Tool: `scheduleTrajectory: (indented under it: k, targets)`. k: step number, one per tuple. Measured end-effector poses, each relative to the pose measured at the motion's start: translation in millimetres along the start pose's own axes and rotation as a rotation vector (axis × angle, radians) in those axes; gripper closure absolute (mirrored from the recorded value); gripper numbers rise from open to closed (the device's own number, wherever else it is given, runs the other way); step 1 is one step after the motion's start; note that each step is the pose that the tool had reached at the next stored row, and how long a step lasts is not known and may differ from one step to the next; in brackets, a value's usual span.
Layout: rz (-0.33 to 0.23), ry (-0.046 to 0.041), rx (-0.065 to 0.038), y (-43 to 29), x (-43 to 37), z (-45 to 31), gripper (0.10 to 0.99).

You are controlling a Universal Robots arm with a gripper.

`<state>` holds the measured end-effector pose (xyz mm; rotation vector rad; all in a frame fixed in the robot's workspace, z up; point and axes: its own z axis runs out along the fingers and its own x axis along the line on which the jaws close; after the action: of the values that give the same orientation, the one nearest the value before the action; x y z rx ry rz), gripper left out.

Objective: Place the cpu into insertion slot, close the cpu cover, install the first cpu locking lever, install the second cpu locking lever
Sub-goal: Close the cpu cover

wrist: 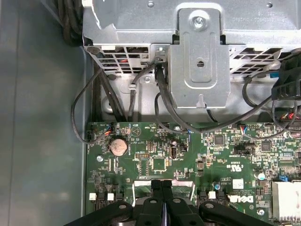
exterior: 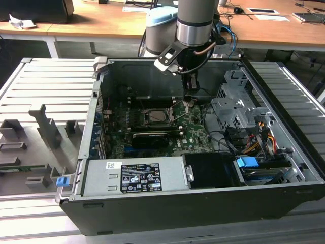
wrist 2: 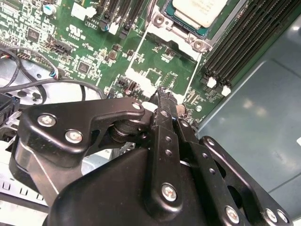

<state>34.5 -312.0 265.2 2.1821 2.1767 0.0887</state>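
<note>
Grey ribbed metal surface [exterior: 51, 81] carries a black case [exterior: 203, 208], wooden desks [exterior: 101, 23] beyond; end effector [wrist 2: 164, 96] pressed together at silvery cpu cover [wrist 2: 136, 75].

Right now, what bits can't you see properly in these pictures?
- The cpu: in the second wrist view the picture's edge cuts part of it off.
- Whether the gripper pinches the cpu cover: its own fingers hide the touching spot in both wrist views.
- The insertion slot: too small in the exterior view to tell how the cpu sits in it.
</note>
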Motion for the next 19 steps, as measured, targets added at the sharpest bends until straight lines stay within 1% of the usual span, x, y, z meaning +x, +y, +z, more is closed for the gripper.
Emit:
scheduleTrajectory:
  k: [6,17,18,19]
  targets:
    - [0.0,0.0001,0.0,3.5,0.0,0.3,0.98]
    - [0.0,0.0,0.0,12.1,0.1,1.0,0.98]
    - [0.0,0.0,0.0,12.9,0.1,1.1,0.98]
    - [0.0,0.0,0.0,15.2,0.1,1.2,0.98]
